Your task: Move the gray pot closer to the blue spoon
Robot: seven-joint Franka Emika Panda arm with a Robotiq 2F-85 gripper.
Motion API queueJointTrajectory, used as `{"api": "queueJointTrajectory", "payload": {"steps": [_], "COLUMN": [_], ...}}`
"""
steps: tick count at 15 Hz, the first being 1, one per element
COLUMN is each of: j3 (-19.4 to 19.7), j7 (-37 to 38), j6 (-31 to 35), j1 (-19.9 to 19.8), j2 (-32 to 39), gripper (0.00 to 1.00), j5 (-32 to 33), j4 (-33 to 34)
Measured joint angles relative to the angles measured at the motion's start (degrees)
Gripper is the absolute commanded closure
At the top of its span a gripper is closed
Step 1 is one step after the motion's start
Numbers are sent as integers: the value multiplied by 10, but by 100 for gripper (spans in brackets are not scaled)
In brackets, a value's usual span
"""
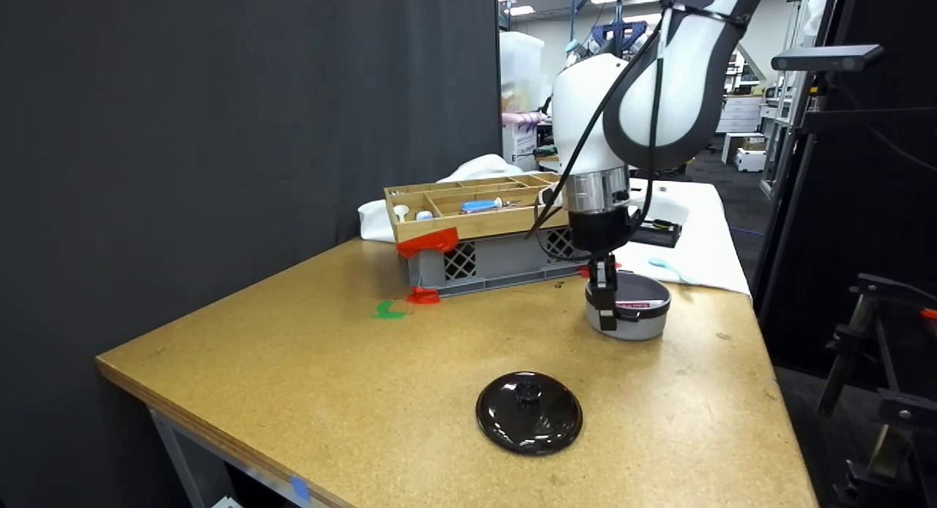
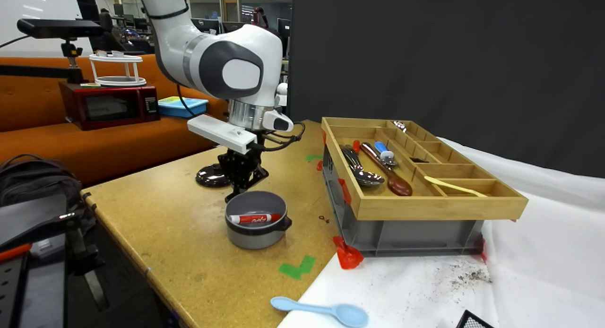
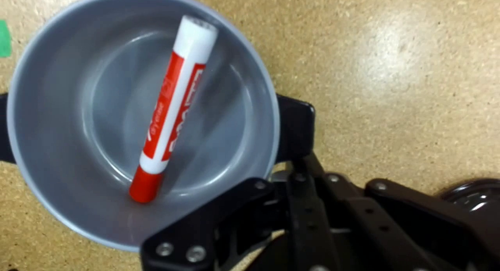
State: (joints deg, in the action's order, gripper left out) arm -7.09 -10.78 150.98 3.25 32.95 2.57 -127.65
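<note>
The gray pot [image 1: 644, 327] stands upright on the wooden table, with a dark rim band and black side handles. It shows in an exterior view [image 2: 253, 239] and the wrist view [image 3: 50, 118], with a red and white marker [image 3: 172, 107] lying inside. The light blue spoon [image 2: 326, 310] lies partly on the white cloth, apart from the pot; it also shows in an exterior view [image 1: 675, 270] and is out of the wrist view. My gripper [image 3: 299, 167] looks shut, low beside the pot at one side handle. Its fingertips are in plain view beside that handle. It also shows in both exterior views [image 1: 607, 321] [image 2: 231, 196].
A black lid [image 1: 528, 414] lies on the table [image 1: 329, 376], on the gripper's side of the pot. A gray crate [image 2: 416, 236] with a wooden utensil tray [image 2: 439, 207] on top stands beside the pot. Green tape [image 2: 298, 267] marks the table near the white cloth [image 2: 401, 280].
</note>
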Motion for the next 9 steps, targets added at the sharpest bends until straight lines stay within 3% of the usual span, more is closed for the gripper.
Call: {"api": "queueJointTrajectory", "payload": {"steps": [9], "j3": [19], "j7": [17], "j6": [65], "j1": [1], "j2": [-82], "gripper": [100], "j5": [2], "j4": [-114]}}
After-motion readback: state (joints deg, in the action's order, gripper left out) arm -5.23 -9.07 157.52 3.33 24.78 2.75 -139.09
